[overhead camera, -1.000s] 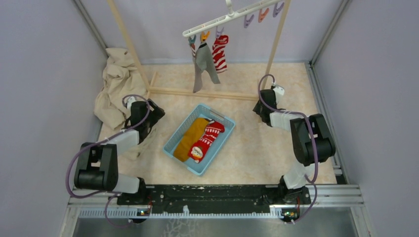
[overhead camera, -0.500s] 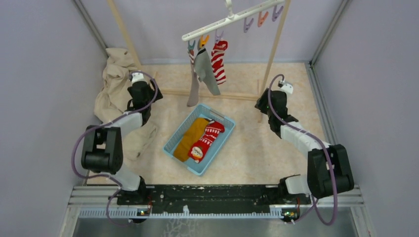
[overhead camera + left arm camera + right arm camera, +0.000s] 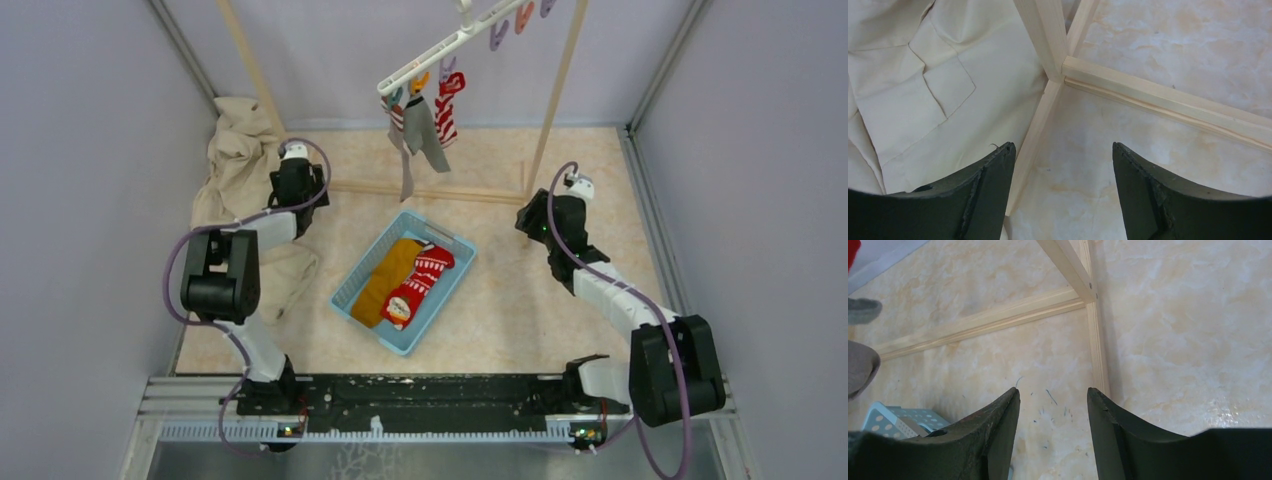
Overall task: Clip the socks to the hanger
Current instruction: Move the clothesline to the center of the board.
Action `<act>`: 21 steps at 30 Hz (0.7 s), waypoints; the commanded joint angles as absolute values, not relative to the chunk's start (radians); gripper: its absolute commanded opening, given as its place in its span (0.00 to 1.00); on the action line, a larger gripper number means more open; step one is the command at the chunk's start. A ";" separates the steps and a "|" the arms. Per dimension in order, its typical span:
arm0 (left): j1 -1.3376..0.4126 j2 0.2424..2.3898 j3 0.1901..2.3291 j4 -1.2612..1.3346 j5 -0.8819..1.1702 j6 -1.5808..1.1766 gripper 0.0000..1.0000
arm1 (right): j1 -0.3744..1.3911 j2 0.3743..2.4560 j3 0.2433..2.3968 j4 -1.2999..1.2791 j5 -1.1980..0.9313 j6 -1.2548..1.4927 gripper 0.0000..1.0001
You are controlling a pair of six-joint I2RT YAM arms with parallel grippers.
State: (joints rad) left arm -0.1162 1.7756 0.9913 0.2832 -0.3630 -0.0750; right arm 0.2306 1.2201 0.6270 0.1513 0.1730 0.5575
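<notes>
The hanger is being suspended at the top of the overhead view, tilted, with its left end lower than its right. A grey sock and a striped sock are being held by pegs near the lower end. Both are dangling side by side above the far part of the table.

The two socks of the task are being kept in a blue basket, which is standing on the table between the two arms. The yellow sock is lying along the left side of the basket. The red sock, with white bands, is lying just beside it on the right and touching it. Both are well apart from the hanger and from either gripper.

The left gripper is being pointed down at a foot of the wooden rack, where the post and the floor rails meet. Its jaws are being held apart, with nothing between them. A cream cloth is lying against that foot of the rack.

The right gripper is being pointed down at the table near the rack's other foot. Its jaws are likewise being held apart, and nothing is being gripped. A corner of the basket is being shown at the lower left of the right wrist view.
</notes>
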 commanded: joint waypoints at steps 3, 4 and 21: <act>-0.117 1.881 1.108 0.085 -0.403 -0.111 0.76 | 0.222 1.213 0.602 0.221 0.166 0.545 0.52; -0.117 1.893 1.119 0.068 -0.402 -0.117 0.76 | 0.222 1.214 0.599 0.222 0.168 0.542 0.52; -0.072 1.953 1.176 -0.065 -0.410 -0.206 0.69 | 0.222 1.228 0.580 0.235 0.189 0.541 0.51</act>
